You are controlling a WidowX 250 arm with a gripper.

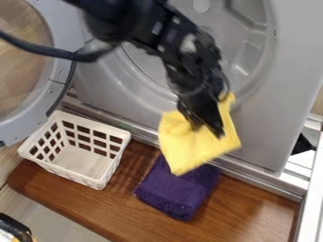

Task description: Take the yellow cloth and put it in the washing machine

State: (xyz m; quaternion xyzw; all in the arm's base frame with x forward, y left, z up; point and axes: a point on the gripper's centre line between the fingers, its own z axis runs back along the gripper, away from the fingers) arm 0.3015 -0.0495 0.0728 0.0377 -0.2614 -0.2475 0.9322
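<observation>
1. Hand (208,131) pinches the yellow cloth (189,151), outside the washing machine (259,146); a shallow pinch could let it slip.
2. Purple towel (174,191), toward six o'clock: a dropped cloth might land there.
3. Drum opening (243,49), toward twelve o'clock: carried low, trailing corners could snag entering.

Can't see black arm (139,29) past top edge, nor all of washing machine (262,127) & its door (58,85), cropped by frame. Can't get crisp detail on blurred gripper (208,132). Can't see pt. of purple towel (180,196) behind yellow cloth (183,156). Can't ID dark obj. (14,226), cut off btm-left.
</observation>
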